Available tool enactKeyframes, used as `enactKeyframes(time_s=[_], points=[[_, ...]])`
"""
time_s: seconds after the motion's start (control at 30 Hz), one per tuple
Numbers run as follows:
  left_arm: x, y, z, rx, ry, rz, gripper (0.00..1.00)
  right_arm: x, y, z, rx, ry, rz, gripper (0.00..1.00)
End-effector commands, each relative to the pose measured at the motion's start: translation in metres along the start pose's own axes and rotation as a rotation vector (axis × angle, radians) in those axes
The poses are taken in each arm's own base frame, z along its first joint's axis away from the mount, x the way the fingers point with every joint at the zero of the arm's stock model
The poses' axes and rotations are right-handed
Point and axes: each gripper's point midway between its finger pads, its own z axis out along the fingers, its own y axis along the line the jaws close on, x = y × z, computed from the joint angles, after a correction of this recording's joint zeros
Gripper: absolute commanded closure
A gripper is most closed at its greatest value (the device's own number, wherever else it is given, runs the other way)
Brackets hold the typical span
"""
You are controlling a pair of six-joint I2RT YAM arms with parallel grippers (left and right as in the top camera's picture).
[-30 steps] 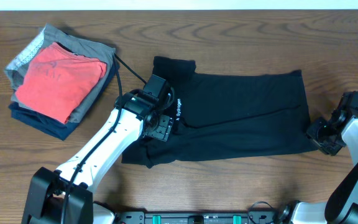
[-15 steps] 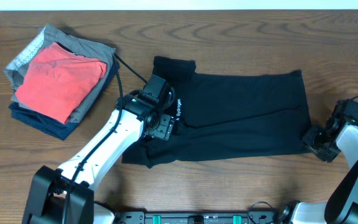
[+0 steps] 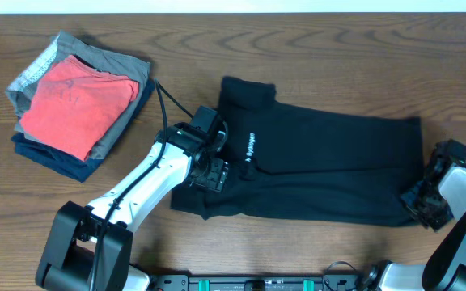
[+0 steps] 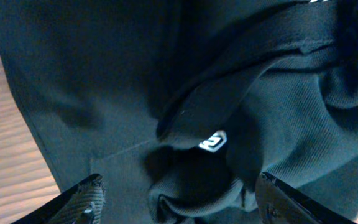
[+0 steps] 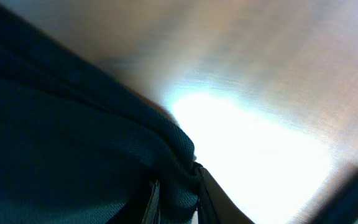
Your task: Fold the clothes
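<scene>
Two arms are working one black shirt (image 3: pixel 330 162), which is lying spread across the middle of the wood surface (image 3: pixel 314 48), collar end to the left and hem to the right. It is already looking narrowed into a long band, likely so it can be folded end over end next.

Stack of folded garments (image 3: pixel 75 105), red one on top, is sitting well apart at the far left, out of the way.

Left fingers (image 4: pixel 84 198) are standing wide apart, hovering over bunched fabric at the collar with nothing clamped. They are probably lining up a grasp there.

Right fingers (image 3: pixel 423 202) are pinching the shirt's lower hem corner. The right wrist view is showing a fold of black cloth caught between them, apparently pulling the hem taut and keeping the body flat.

White lettering (image 3: pixel 251 145) is showing on the chest just beside the left arm. Small white label (image 4: pixel 212 141) is peeking out of the collar folds.
</scene>
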Motion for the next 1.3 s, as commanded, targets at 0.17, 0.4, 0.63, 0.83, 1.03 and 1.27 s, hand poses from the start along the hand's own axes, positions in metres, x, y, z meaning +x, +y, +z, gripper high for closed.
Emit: enactKeyframes(time_s=[0.17,0.4,0.63,0.83,1.03,1.27], points=[[0.012,-0.022,-0.001,0.135,0.052,-0.011,0.23,-0.012,-0.020,-0.002,0.043,-0.029,0.133,0.81],[-0.024,-0.013,-0.026,0.073,-0.136,0.071,0.18,-0.036,0.008,-0.043,-0.182,-0.098,0.113,0.76],[-0.050,0.021,-0.037,0.051,-0.243,-0.074,0.07,-0.047,0.038,-0.100,-0.463,-0.199,-0.001,0.69],[-0.052,0.023,-0.033,0.207,-0.220,-0.168,0.07,-0.042,0.049,-0.115,-0.534,-0.221,-0.075,0.71],[-0.051,0.002,-0.023,0.359,-0.184,-0.157,0.07,-0.039,0.054,-0.116,-0.537,-0.223,-0.104,0.72],[-0.034,0.004,0.015,0.359,-0.055,-0.195,0.08,-0.038,0.054,-0.116,-0.535,-0.227,-0.121,0.72]])
